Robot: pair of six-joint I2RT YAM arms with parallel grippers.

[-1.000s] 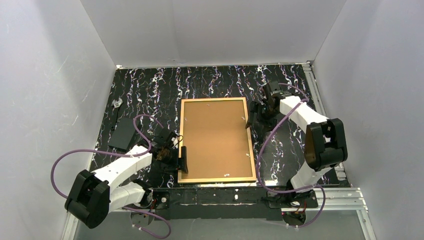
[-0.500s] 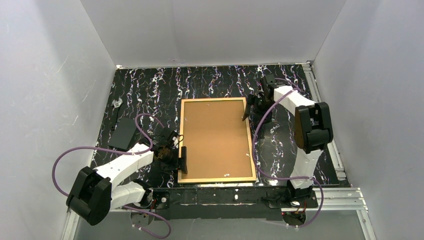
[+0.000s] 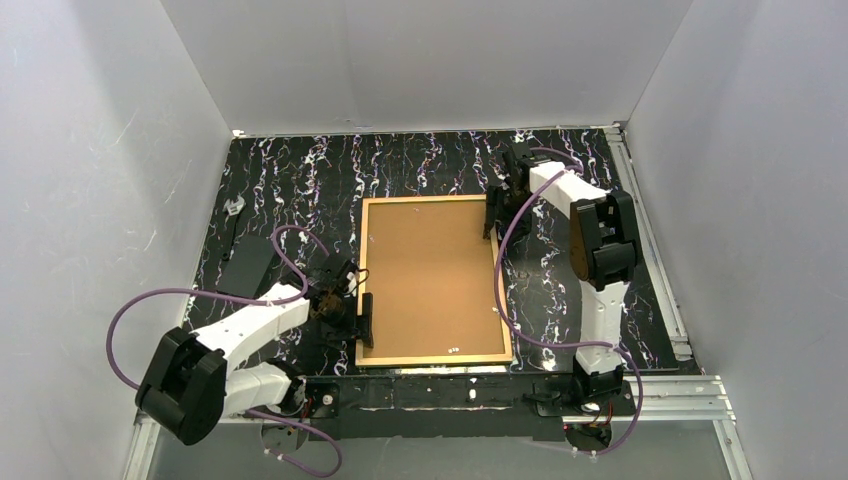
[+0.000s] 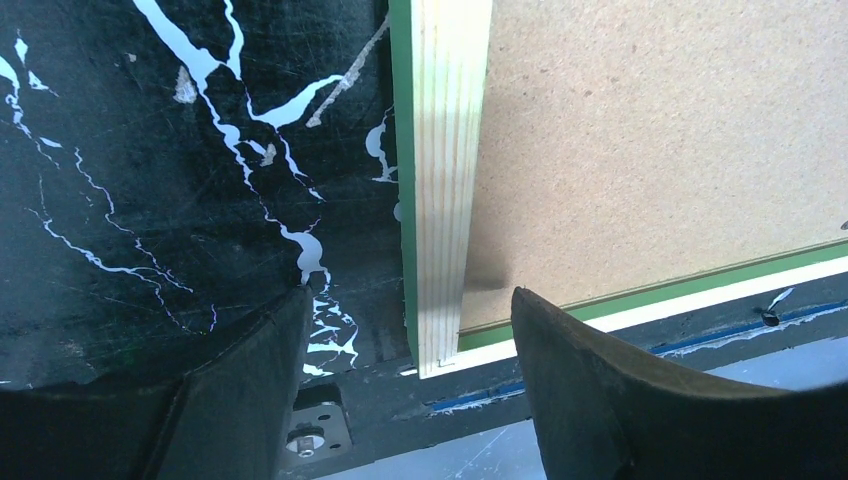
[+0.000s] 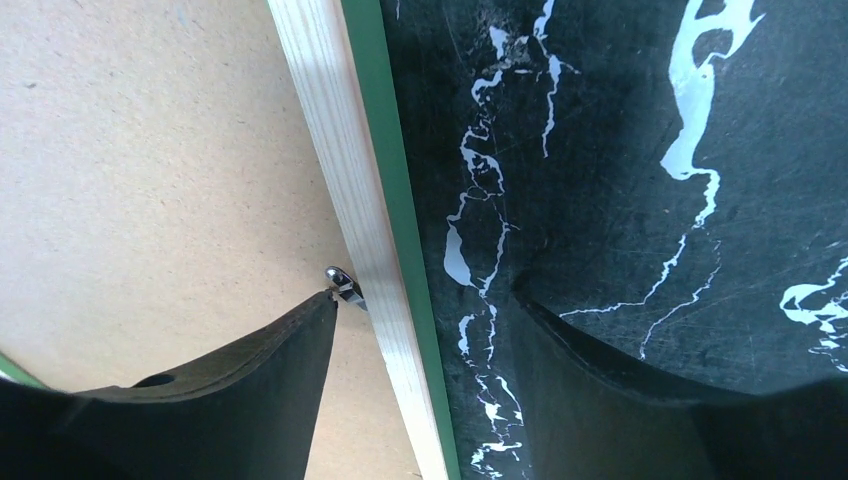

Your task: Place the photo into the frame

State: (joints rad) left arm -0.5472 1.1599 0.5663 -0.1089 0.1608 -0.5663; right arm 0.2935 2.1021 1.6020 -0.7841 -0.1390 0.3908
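Frame (image 3: 432,358) lies face-down on the desk (image 3: 300,180), backing board (image 3: 430,275) filling it; photo not visible. Left gripper (image 4: 410,300) open astride the left rail nr the near corner, gripping nothing. Right gripper (image 5: 425,290) open astride the right rail by a metal tab (image 5: 340,277). I'd work that tab w/ one fingertip, left steadying. Vs a sec ago: right arm (image 3: 600,230) has swung inward, gripper further up-rail.

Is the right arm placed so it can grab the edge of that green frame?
Probably yes. The right gripper is open astride the frame rail, one side over the backing board, the other over the table, with the rail between.
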